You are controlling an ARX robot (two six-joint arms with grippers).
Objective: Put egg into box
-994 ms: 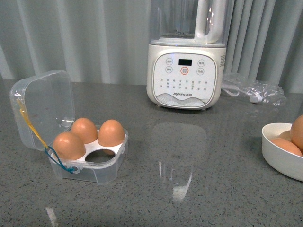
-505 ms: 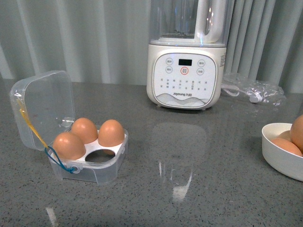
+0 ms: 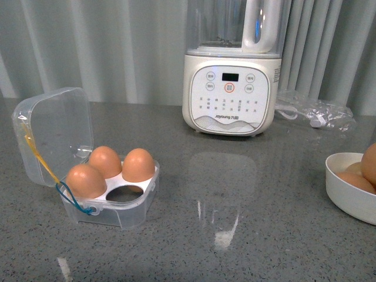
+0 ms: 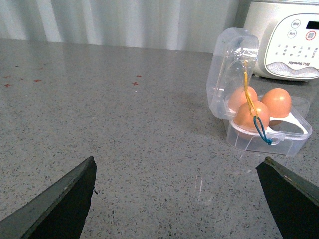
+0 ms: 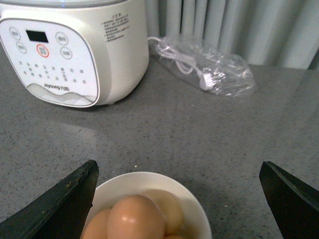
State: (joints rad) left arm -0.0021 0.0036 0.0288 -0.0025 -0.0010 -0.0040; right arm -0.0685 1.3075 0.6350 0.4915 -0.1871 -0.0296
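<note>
The clear box (image 3: 111,202) stands open at the left of the counter, lid up, with three brown eggs (image 3: 138,165) in its white tray and one hole empty. It also shows in the left wrist view (image 4: 269,137). Brown eggs (image 5: 137,216) lie in a round white bowl (image 5: 124,184) at the right; I see the bowl in the front view too (image 3: 346,194). My right gripper (image 5: 182,191) is open and empty, wide apart over the bowl. My left gripper (image 4: 179,186) is open and empty over bare counter, short of the box. Neither arm shows in the front view.
A white Joyoung blender (image 3: 229,94) stands at the back centre. A clear plastic bag with a white cord (image 3: 314,111) lies to its right. Grey curtains hang behind the grey speckled counter (image 3: 235,194).
</note>
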